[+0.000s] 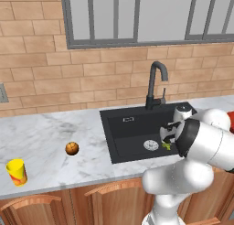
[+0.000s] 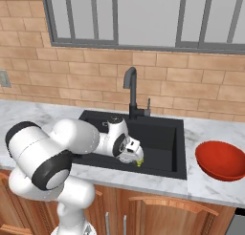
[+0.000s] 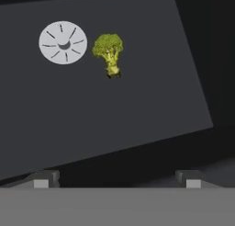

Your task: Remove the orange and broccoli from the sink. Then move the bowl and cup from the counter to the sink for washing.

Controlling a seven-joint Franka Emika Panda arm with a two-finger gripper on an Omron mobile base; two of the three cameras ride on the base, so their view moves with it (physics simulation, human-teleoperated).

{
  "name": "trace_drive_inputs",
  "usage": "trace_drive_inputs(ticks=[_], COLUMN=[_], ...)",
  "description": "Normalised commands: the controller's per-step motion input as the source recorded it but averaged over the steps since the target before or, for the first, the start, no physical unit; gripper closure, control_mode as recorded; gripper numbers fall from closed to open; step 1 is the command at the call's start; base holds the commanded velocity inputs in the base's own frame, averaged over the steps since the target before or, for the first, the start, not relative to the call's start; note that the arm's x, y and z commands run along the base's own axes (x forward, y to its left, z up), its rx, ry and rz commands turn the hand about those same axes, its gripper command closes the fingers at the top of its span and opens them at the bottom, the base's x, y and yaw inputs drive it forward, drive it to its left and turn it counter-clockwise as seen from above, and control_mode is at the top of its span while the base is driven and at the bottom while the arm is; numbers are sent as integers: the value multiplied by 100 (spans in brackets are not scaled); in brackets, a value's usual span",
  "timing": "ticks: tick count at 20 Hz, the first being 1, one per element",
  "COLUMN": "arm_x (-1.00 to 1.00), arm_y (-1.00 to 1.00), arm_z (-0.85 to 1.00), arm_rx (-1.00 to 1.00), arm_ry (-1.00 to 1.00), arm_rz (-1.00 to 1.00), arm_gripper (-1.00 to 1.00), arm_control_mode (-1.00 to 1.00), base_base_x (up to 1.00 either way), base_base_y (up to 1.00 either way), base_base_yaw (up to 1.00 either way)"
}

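- Orange (image 1: 71,148) out of the sink (image 1: 132,128) already: resting on the counter (image 1: 41,132) at centre-left of the left base view, well apart from the basin edge.
- Broccoli (image 3: 109,51) not yet removed: lying on the basin floor, upper centre of the hand view, just beside the drain (image 3: 63,42) but apart from it; a sliver of green also peeking out under the hand at centre-right of the left base view and at centre of the right base view.
- Cup (image 1: 17,171) not moved yet: upright on the counter, lower left of the left base view, near the front edge and well apart from the sink.
- Bowl (image 2: 221,160) not moved yet: on the counter to the right of the basin, right edge of the right base view.
- Judged roughly a quarter done: one item cleared, broccoli in hand as the current step, then cup and bowl both to go.
- Claw (image 3: 117,178) spread fully wide, tips at the bottom corners of the hand view, nothing between them.
- Holding nothing, touching nothing; poised above the basin floor and looking down at the broccoli, which sits well ahead of the tips rather than between them.
- Likely next need: lowering and centring over the floret before closing.
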Motion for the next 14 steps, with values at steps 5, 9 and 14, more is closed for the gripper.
trace_drive_inputs(ticks=[5, 9, 14], arm_x=[17, 16, 17], arm_y=[0, 0, 0], arm_z=[-10, -12, -13], arm_rx=[0, 0, 0], arm_ry=[-1, 0, 0], arm_rz=[2, 2, 2], arm_gripper=[-100, -100, -100], arm_control_mode=[-100, -100, -100], base_base_x=[0, 0, 0], base_base_y=[0, 0, 0], base_base_yaw=[0, 0, 0])
